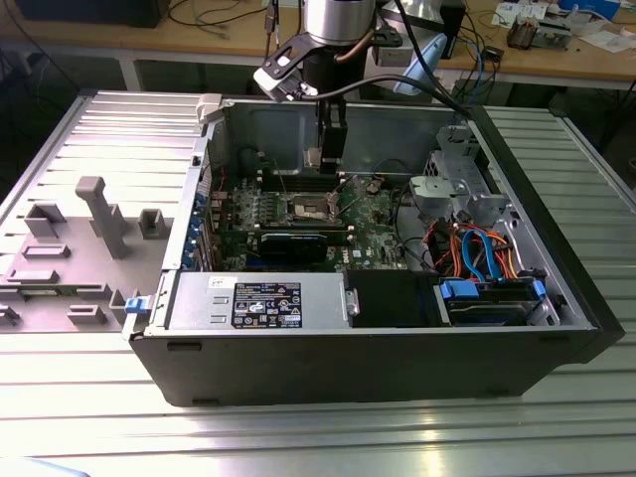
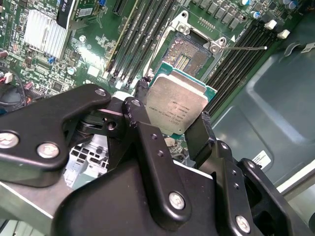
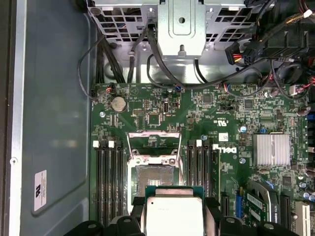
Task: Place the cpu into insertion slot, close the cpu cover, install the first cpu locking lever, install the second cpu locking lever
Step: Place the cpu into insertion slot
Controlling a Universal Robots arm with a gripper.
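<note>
The exterior view stands well back from the slot (image 1: 310, 208), high up on the side of the case (image 1: 397, 368) where the power box (image 1: 258, 303) lies. It looks down over the whole open case. The first wrist view hangs above the slot (image 3: 153, 176) and faces almost straight down on the board (image 3: 162, 113). The second wrist view sits nearer and looks at the slot (image 2: 189, 51) on a slant, past the gripper (image 2: 173, 104). Both wrist views share the slot, the cpu (image 3: 174, 216) (image 2: 179, 98) held near it, and the memory slots (image 3: 106, 187) flanking it. All three views share the slot.
</note>
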